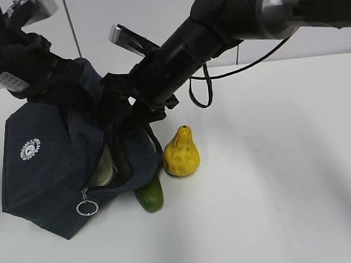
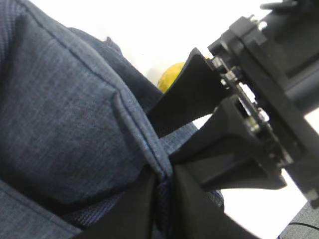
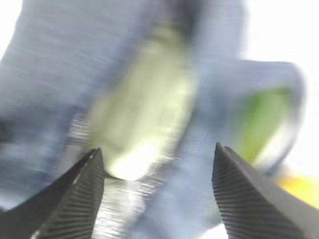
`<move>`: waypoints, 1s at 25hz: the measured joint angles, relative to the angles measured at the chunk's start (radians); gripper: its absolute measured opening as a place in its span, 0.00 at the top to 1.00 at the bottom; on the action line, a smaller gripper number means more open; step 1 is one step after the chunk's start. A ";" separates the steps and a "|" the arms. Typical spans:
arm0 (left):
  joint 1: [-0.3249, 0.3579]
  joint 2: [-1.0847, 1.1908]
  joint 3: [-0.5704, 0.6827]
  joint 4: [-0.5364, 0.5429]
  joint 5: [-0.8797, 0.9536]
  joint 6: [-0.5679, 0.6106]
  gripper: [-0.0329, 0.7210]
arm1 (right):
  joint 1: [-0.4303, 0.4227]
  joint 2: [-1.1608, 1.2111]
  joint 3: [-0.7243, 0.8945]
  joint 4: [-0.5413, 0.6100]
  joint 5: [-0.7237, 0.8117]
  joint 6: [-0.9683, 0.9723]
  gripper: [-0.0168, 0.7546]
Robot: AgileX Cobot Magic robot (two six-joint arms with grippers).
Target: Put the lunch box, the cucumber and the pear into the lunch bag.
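The navy lunch bag (image 1: 44,174) sits tilted at the left with its opening toward the right. The lunch box (image 1: 105,169), with its pale green lid, shows inside the opening and also in the blurred right wrist view (image 3: 144,99). The cucumber (image 1: 150,196) lies partly under the bag's front edge. The yellow pear (image 1: 181,152) stands upright just right of it. My left gripper (image 2: 164,174) is shut on a fold of the bag's fabric edge (image 2: 144,134) and holds it up. My right gripper (image 3: 157,149) is open and empty at the bag's mouth (image 1: 127,111).
The white table (image 1: 278,178) stretches to the right of the pear. A silver zipper ring (image 1: 87,207) hangs at the bag's front corner. Black cables (image 1: 200,92) hang from the right arm behind the pear. The right gripper's body (image 2: 249,114) is close beside my left fingers.
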 joint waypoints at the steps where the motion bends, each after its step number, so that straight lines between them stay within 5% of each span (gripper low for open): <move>1: 0.004 0.000 0.000 -0.001 0.000 0.000 0.93 | 0.000 0.000 -0.009 -0.017 0.006 0.000 0.30; 11: 0.051 0.000 0.000 -0.012 0.004 0.000 0.93 | -0.002 0.000 -0.157 -0.389 0.071 0.204 0.29; 17: 0.051 0.000 0.000 -0.013 0.006 0.000 0.93 | -0.002 0.014 -0.157 -0.419 0.098 0.227 0.31; 25: 0.051 0.000 0.000 -0.015 0.007 0.001 0.93 | -0.002 0.082 -0.157 -0.395 0.123 0.220 0.48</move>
